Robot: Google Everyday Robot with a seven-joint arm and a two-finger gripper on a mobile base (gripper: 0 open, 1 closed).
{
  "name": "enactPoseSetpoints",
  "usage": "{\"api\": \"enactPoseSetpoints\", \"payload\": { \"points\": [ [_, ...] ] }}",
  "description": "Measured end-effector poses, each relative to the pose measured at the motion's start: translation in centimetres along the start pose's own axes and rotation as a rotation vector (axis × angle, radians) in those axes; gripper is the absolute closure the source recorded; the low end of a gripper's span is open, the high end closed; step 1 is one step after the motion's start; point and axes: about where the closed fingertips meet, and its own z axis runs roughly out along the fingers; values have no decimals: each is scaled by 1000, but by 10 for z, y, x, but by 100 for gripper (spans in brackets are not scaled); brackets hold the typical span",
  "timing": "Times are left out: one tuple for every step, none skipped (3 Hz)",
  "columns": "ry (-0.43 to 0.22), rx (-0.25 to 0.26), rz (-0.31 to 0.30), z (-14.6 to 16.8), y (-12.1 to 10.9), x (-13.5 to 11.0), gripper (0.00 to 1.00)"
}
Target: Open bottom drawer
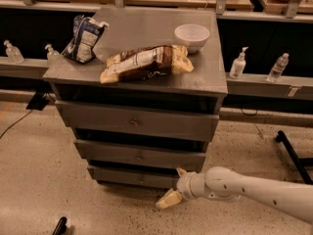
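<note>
Gripper [174,186], jaws apparently spread and empty, hovers near the floor just off the right end of the bottom drawer [117,174], lowest in the grey chest [205,80]. Approach phase: next it must shift left to the central knob [142,180], grip, then pull.

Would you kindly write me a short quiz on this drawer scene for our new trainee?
1. True or false: the bowl stands on the floor.
2. Which drawer front is the gripper nearest? A top, B middle, C bottom.
3. How many bags lie on the chest?
Key: 1 false, it stands on the chest. 2 C: the gripper is low, at the right end of the bottom drawer, fingers open. 3 two: a brown bag and a blue-white bag.
</note>
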Motion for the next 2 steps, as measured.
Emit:
{"api": "enactPoseSetpoints", "payload": {
  "points": [
    [73, -10, -170, 16, -13, 18, 0],
    [68, -16, -239, 20, -22, 17, 0]
  ]
}}
